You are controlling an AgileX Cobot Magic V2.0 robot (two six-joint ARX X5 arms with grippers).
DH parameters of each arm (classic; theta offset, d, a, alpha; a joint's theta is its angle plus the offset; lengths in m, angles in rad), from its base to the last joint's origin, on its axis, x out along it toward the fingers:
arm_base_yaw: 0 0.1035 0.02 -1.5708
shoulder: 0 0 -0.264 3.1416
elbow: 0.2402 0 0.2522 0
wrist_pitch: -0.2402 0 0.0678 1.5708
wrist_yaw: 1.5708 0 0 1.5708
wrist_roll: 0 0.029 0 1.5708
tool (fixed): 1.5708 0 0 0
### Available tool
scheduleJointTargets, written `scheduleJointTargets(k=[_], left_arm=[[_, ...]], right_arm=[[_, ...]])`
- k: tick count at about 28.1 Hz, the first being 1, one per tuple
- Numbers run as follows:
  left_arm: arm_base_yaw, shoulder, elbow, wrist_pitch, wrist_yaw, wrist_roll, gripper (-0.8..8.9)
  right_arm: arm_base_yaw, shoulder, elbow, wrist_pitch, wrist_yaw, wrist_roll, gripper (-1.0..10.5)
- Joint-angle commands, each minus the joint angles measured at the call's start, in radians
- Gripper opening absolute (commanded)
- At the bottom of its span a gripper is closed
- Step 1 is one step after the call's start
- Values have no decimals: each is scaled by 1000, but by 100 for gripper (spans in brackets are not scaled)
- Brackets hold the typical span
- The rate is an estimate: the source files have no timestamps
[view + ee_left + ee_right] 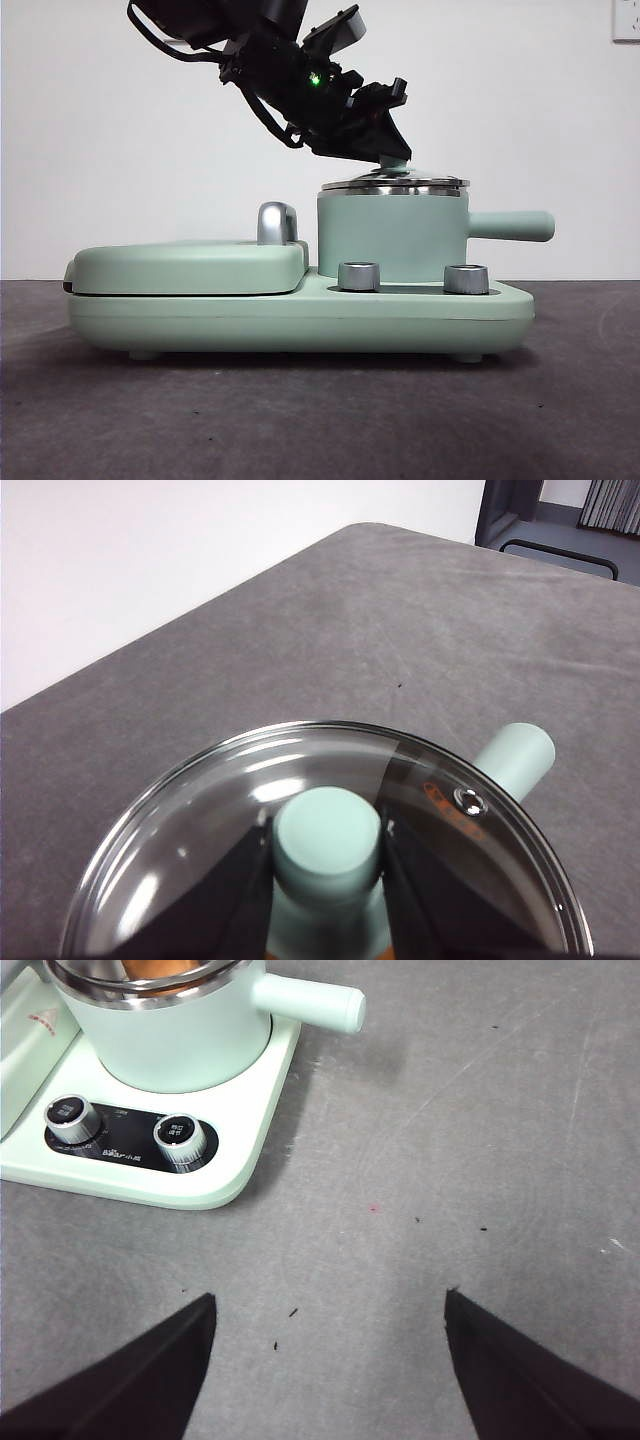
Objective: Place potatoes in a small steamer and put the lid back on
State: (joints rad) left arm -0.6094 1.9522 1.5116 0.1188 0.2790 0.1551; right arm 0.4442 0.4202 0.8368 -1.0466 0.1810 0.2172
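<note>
The mint-green small steamer [390, 235] stands on the right half of the appliance, its straight handle [512, 225] pointing right. The glass lid [395, 183] rests on the steamer's steel rim. From the upper left, my left gripper [393, 155] reaches down and is shut on the lid's mint-green knob [327, 835], one black jaw on each side. An orange-brown potato [160, 968] shows inside the pot, under the lid's glass [200, 830]. My right gripper [330, 1360] hangs open over bare grey table, to the handle side of the steamer [170, 1040], holding nothing.
Left of the pot lies the flat mint-green griddle cover [190, 265] with a steel handle [277, 222]. Two steel dials [359, 276] [466, 279] sit on the front of the base [300, 320]. Past the steamer, the grey table [420, 630] ends at a rounded corner.
</note>
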Motion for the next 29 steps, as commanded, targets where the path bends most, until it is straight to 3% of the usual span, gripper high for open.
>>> scheduleJointTargets(k=[1, 29], left_arm=[[-11, -3, 19, -10, 5, 22, 12], [-10, -4, 65, -86, 6, 39, 29]], right_arm=[[5, 2, 6, 6, 4, 16, 352], [5, 2, 6, 4, 3, 45, 352]])
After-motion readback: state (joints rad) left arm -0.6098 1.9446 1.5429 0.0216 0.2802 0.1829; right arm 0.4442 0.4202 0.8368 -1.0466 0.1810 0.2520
